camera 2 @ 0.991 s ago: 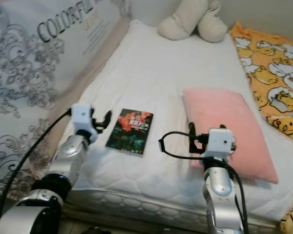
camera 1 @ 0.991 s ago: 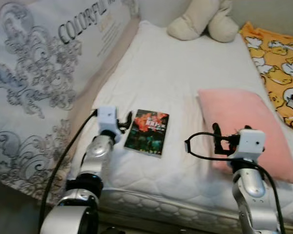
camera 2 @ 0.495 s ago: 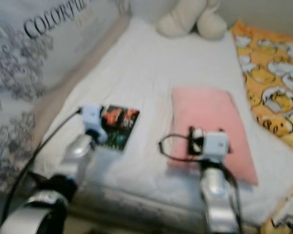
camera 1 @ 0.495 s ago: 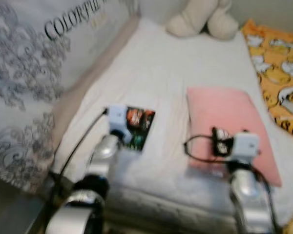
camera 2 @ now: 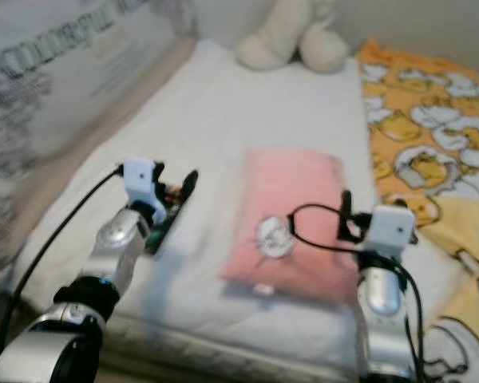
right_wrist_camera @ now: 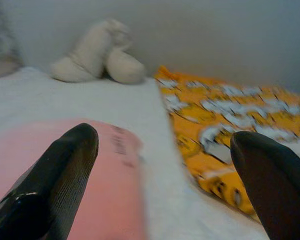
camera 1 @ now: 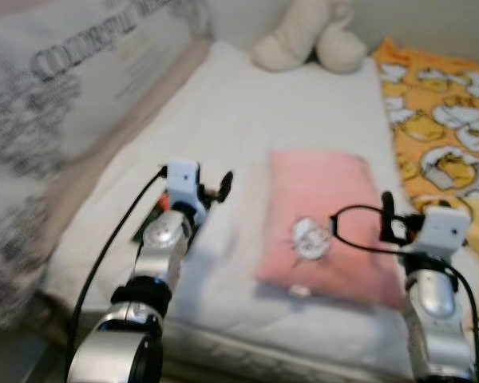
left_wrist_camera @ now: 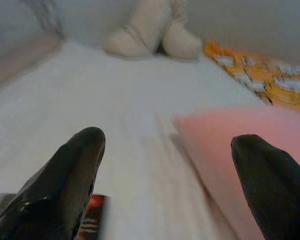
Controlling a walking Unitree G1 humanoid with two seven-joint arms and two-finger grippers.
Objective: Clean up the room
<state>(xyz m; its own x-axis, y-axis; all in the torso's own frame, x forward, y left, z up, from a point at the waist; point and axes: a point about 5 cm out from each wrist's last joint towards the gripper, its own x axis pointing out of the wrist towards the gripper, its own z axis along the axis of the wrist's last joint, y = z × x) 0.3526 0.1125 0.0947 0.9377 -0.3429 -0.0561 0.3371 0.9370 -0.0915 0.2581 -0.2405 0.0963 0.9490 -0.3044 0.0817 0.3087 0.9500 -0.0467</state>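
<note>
The head views are blurred, and the lettering on the grey patterned panel at the bed's 9 o'clock side cannot be read. The book is mostly hidden: the left arm covers it, and only a dark edge with a trace of red shows under the wrist near the bed's 8 o'clock edge. The left wrist view gives just a cut-off red and black corner of it beside one finger. The left end effector hangs over the white mattress between the book and the pink pillow, its fingers spread well apart and holding nothing. The right end effector is at the pillow's 3 o'clock edge, fingers also wide apart and empty. The head views show a pale round print on the pillow that neither wrist view catches. The right wrist view shows the orange cartoon blanket alongside the mattress, with a cream plush toy at 12 o'clock on the bed; what animal it is cannot be told.
</note>
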